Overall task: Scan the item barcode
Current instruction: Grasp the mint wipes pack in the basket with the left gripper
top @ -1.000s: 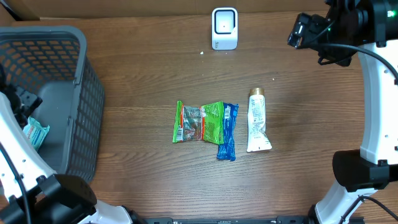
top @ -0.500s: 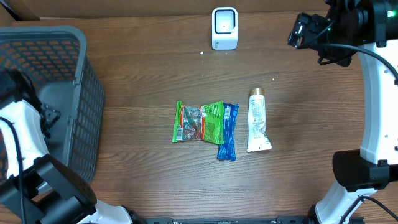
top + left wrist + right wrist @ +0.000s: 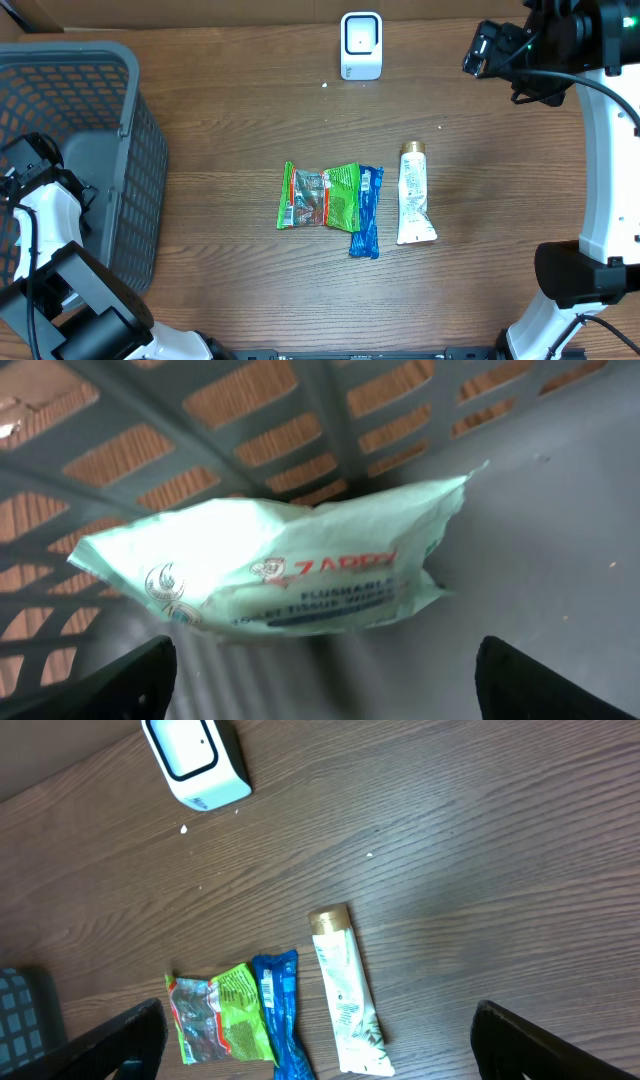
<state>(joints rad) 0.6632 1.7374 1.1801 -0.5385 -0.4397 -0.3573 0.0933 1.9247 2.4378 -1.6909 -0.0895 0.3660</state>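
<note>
Overhead view puts the grey basket (image 3: 148,150) at 9 o'clock on the table (image 3: 230,110) and the white scanner (image 3: 361,45) at 12 o'clock, with three items lying loose at the centre: a green snack packet (image 3: 322,196), a blue wrapper (image 3: 366,212) touching its 3 o'clock edge, and a cream tube (image 3: 414,194) just beside that, again at 3 o'clock. The left gripper (image 3: 325,660) sits down inside the basket with its jaws wide apart and nothing between them; a pale green tissue pack (image 3: 270,575) lies free on the basket floor against the lattice wall, at 12 o'clock from the fingers. The right gripper (image 3: 318,1020) hangs high near 2 o'clock, jaws also spread and empty, looking down on the scanner and the three items. Judging from this, the tissue pack is about to be grasped by the left gripper. Trouble could come from the left arm catching the basket wall or rim on its way out and dragging the basket. The packet and wrapper lie so close that a pinch on one may pull the other along. Any barcode facing down would not read at the scanner.
</note>
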